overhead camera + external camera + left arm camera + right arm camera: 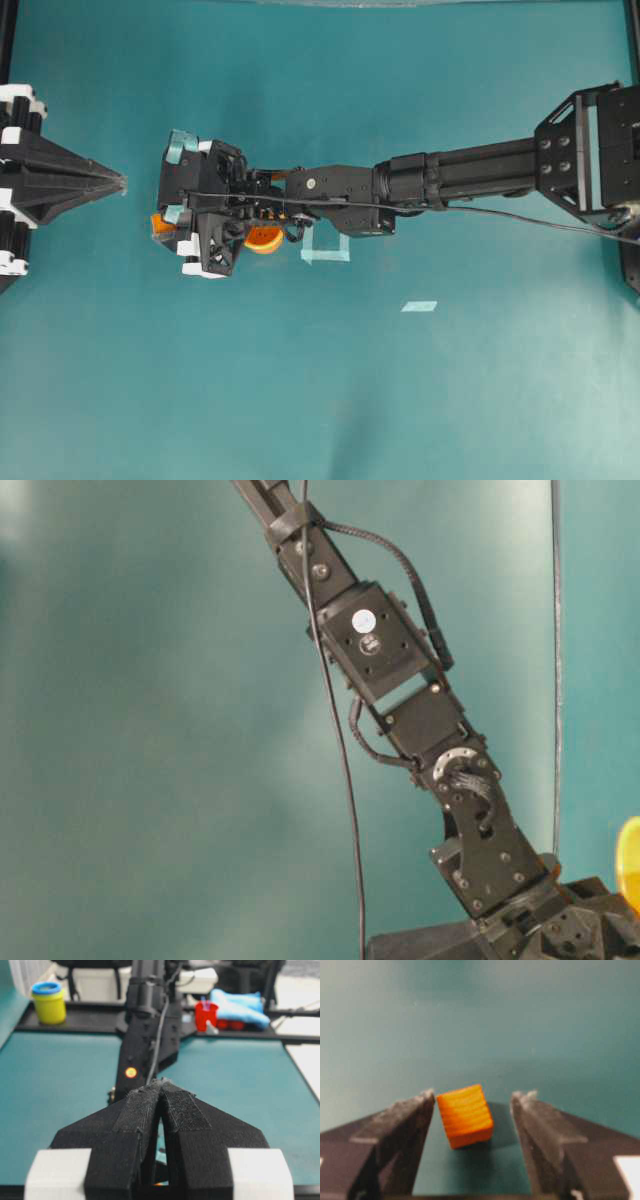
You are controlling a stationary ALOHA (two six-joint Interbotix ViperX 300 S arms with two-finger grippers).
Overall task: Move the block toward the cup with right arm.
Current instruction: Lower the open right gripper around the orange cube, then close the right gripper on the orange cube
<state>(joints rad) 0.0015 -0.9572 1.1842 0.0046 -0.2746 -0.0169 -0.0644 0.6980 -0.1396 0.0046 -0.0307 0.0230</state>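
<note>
Since the right end effector (472, 1105) stands released with the block (465, 1115) between its fingers, resting on the desk (480, 1020) nearer one finger and skewed, it should center before clenching; the cup (264, 239) lies behind its wrist.

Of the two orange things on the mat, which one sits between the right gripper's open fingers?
The block, the small orange cube, lies on the mat between the right gripper. The round cup sits farther back, under the wrist.
</note>
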